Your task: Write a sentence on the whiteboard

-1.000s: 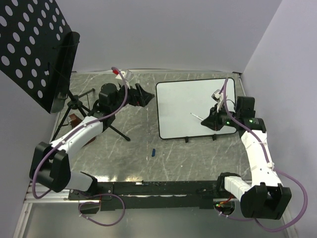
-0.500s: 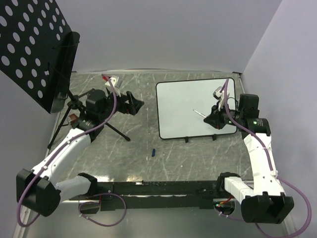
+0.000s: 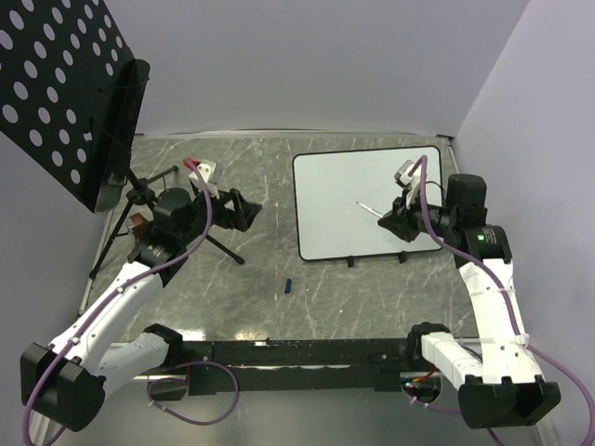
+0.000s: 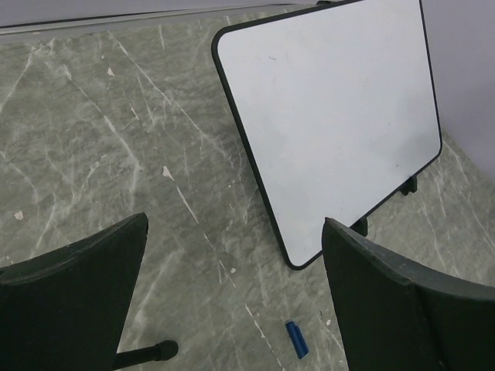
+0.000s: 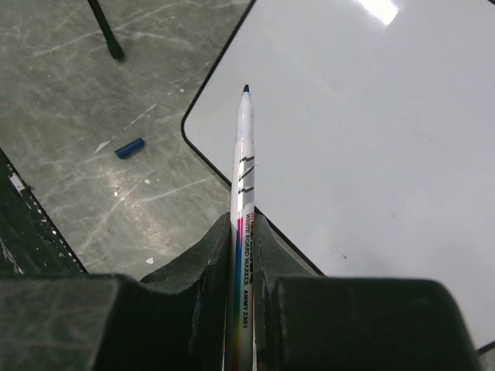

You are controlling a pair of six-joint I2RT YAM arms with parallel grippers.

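From above, the right hand (image 3: 386, 219) is clamped shut on a slim white marker (image 3: 368, 209), its dark tip pointing out past the fingers over the glossy white, black-rimmed whiteboard (image 3: 330, 181); whether the tip touches I cannot tell; the board lies under and ahead of that hand on the grey marbled bench (image 3: 372, 297), its face plain white; the left hand (image 3: 244, 210) hangs with fingers wide apart, holding nothing, the board ahead of it; a small blue cap (image 3: 288, 286) lies on the bench between the two hands; a black perforated panel (image 3: 56, 84) stands behind the left hand; in the left wrist view the two dark fingers sit far apart, the board ahead and to the right on small black feet, the cap just short of its near corner; in the right wrist view the marker runs straight out from the closed fingers, its tip above the board near a rounded corner, the cap off to the left
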